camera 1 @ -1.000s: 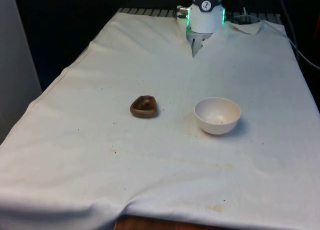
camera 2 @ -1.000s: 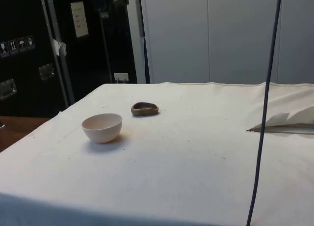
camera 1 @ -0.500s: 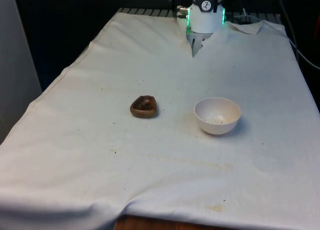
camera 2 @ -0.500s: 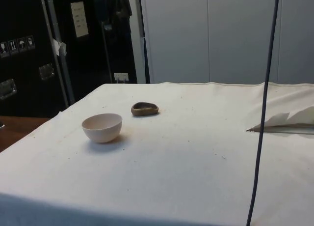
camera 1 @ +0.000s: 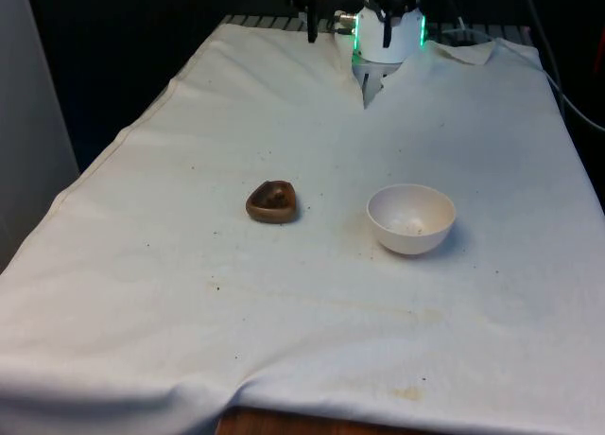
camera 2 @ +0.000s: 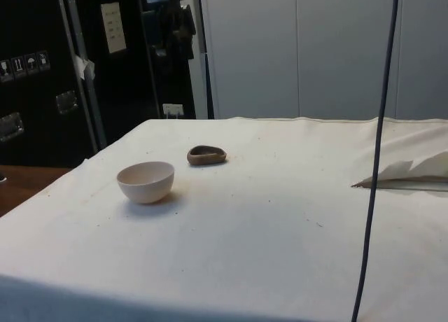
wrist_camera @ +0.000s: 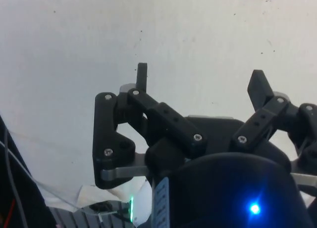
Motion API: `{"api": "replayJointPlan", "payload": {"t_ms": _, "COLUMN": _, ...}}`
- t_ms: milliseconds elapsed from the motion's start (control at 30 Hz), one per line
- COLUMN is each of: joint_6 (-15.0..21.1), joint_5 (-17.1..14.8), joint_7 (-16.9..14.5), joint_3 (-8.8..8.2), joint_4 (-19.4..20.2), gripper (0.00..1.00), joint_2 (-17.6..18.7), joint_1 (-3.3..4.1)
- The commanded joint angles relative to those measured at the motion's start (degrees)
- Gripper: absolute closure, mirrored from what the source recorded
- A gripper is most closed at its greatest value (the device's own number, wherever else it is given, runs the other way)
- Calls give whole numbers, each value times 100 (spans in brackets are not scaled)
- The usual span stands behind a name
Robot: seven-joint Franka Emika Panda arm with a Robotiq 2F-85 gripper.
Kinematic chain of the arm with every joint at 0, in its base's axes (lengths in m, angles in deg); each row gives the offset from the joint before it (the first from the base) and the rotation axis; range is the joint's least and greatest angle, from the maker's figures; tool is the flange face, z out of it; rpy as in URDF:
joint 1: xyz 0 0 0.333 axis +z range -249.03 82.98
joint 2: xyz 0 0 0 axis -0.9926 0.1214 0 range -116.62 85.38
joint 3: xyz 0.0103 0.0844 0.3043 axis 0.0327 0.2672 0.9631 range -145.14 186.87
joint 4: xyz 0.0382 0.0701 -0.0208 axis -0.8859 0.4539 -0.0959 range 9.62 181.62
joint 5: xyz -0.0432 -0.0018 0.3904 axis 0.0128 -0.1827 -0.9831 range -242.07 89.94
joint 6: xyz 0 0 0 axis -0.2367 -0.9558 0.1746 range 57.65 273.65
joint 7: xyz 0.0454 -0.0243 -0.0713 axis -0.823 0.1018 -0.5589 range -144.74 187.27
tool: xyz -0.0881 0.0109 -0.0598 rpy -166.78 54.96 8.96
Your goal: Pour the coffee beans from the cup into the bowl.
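The gripper hangs high over the table's far end, jaws spread and empty; brown cup and white bowl sit mid-table, apart.

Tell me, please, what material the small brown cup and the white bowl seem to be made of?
The brown cup looks like glazed ceramic or polished wood: an irregular rounded shape, glossy brown with darker patches. The white bowl seems matte ceramic or plastic: smooth, even, without strong shine. Neither can be decided for certain.

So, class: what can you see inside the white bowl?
The white bowl shows a pale, bare-looking floor with faint specks in the front view; no beans visible. In the side view its wall hides the inside.
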Motion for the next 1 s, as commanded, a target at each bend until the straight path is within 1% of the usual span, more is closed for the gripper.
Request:
{"api": "replayJointPlan", "payload": {"t_ms": 0, "joint_6": 34, "joint_5": 6, "joint_7": 11, "joint_3": -11, "joint_4": 34, "gripper": 0, "joint_2": 0, "joint_1": 0}}
{"api": "replayJointPlan", "payload": {"t_ms": 67, "joint_6": 212, "joint_5": 57, "joint_7": 86, "joint_3": -46, "joint_4": 149, "gripper": 0, "joint_2": -17, "joint_1": 6}}
{"api": "replayJointPlan", "payload": {"t_ms": 100, "joint_6": 212, "joint_5": 57, "joint_7": 86, "joint_3": -46, "joint_4": 149, "gripper": 0, "joint_2": -17, "joint_1": 6}}
{"api": "replayJointPlan", "payload": {"t_ms": 133, "joint_6": 298, "joint_5": 69, "joint_7": 109, "joint_3": -74, "joint_4": 212, "gripper": 0, "joint_2": -17, "joint_1": 6}}
{"api": "replayJointPlan", "payload": {"t_ms": 267, "joint_6": 447, "joint_5": 97, "joint_7": 160, "joint_3": -115, "joint_4": 327, "gripper": 0, "joint_2": -11, "joint_1": 6}}
{"api": "replayJointPlan", "payload": {"t_ms": 300, "joint_6": 338, "joint_5": 40, "joint_7": 103, "joint_3": -97, "joint_4": 275, "gripper": 0, "joint_2": 0, "joint_1": 0}}
{"api": "replayJointPlan", "payload": {"t_ms": 333, "joint_6": 481, "joint_5": 109, "joint_7": 178, "joint_3": -120, "joint_4": 355, "gripper": 0, "joint_2": -11, "joint_1": 11}}
{"api": "replayJointPlan", "payload": {"t_ms": 367, "joint_6": 550, "joint_5": 132, "joint_7": 223, "joint_3": -138, "joint_4": 401, "gripper": 0, "joint_2": 0, "joint_1": 6}}
{"api": "replayJointPlan", "payload": {"t_ms": 567, "joint_6": 779, "joint_5": 206, "joint_7": 378, "joint_3": -206, "joint_4": 516, "gripper": 0, "joint_2": 52, "joint_1": 11}}
{"api": "replayJointPlan", "payload": {"t_ms": 600, "joint_6": 779, "joint_5": 206, "joint_7": 378, "joint_3": -206, "joint_4": 516, "gripper": 0, "joint_2": 52, "joint_1": 11}}
{"api": "replayJointPlan", "payload": {"t_ms": 633, "joint_6": 699, "joint_5": 149, "joint_7": 315, "joint_3": -189, "joint_4": 493, "gripper": 0, "joint_2": 46, "joint_1": 0}}
{"api": "replayJointPlan", "payload": {"t_ms": 700, "joint_6": 865, "joint_5": 246, "joint_7": 464, "joint_3": -229, "joint_4": 539, "gripper": 0, "joint_2": 86, "joint_1": 11}}
{"api": "replayJointPlan", "payload": {"t_ms": 900, "joint_6": 1077, "joint_5": 344, "joint_7": 670, "joint_3": -286, "joint_4": 596, "gripper": 0, "joint_2": 166, "joint_1": 11}}
{"api": "replayJointPlan", "payload": {"t_ms": 933, "joint_6": 991, "joint_5": 298, "joint_7": 619, "joint_3": -269, "joint_4": 561, "gripper": 0, "joint_2": 178, "joint_1": 0}}
{"api": "replayJointPlan", "payload": {"t_ms": 967, "joint_6": 1112, "joint_5": 361, "joint_7": 705, "joint_3": -292, "joint_4": 602, "gripper": 0, "joint_2": 178, "joint_1": 11}}
